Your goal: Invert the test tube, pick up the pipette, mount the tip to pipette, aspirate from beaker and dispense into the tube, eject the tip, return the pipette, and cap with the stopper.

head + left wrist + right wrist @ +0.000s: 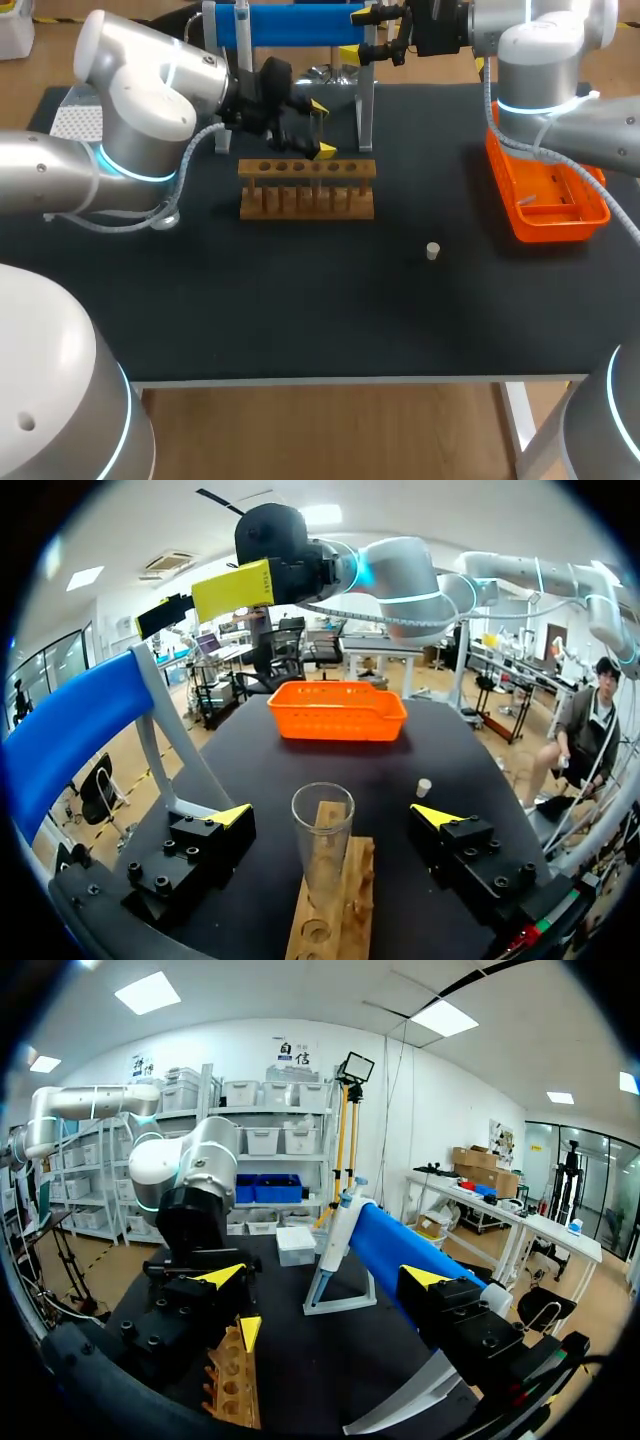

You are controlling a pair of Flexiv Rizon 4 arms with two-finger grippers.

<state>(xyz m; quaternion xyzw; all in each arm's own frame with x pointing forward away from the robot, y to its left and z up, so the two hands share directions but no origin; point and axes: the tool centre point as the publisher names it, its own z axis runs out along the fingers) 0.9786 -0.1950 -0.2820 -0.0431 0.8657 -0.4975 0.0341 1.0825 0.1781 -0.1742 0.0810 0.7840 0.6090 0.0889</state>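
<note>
A clear test tube stands in the wooden rack, open end up. My left gripper hovers over the rack's back edge. In the left wrist view this left gripper is open, one yellow-tipped finger on each side of the tube, neither touching it. My right gripper is open and empty at the blue pipette stand. In the right wrist view the pipette hangs at the stand's end, ahead of the right gripper. The small white stopper lies on the mat, to the right of the rack.
An orange basket sits at the table's right edge, under my right arm. A white box stands to the left of the pipette stand. A perforated white block lies at the far left, partly hidden by my left arm.
</note>
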